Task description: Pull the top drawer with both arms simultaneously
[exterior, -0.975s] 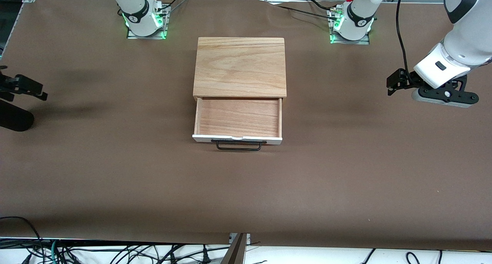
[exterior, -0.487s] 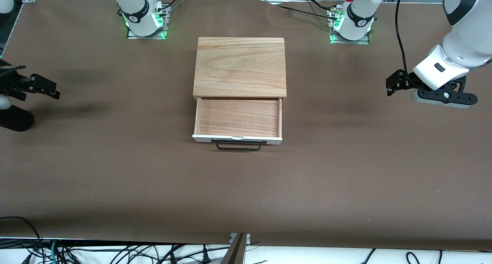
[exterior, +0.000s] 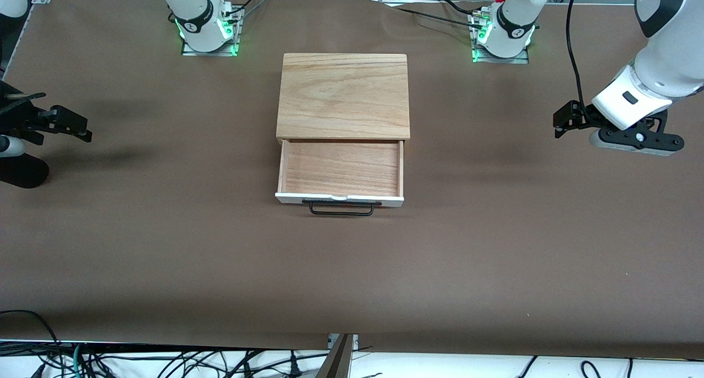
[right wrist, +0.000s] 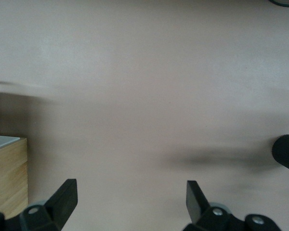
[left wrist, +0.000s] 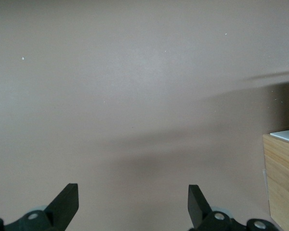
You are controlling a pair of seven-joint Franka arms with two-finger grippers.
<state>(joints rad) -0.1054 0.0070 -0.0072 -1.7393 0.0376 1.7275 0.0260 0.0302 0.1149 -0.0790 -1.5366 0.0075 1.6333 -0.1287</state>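
- The top drawer [exterior: 340,171] stands pulled out of the small wooden box [exterior: 344,96], toward the front camera, near the middle of the table [exterior: 165,246]; its light-wood tray is open to view and holds nothing.
- Its white front panel [exterior: 339,199] and black bar handle [exterior: 341,208] face the front camera, and neither gripper touches them. Drawer and box lie just as they did a second ago.
- The right gripper [exterior: 69,124] hangs over bare table at the right arm's end, well apart from the box. It has edged in toward the box since a second ago, when it showed closer to the edge of the front view.
- In the right wrist view its two fingers [right wrist: 62,197] stand wide apart with only table between them, and a corner of the box [right wrist: 7,168] shows at the side.
- The left gripper [exterior: 566,119] hangs over the table at the left arm's end, also well apart from the box, and has hardly shifted in that second.
- Its fingers [left wrist: 65,202] are likewise spread wide around nothing in the left wrist view, with the box's corner [left wrist: 282,178] at the edge.
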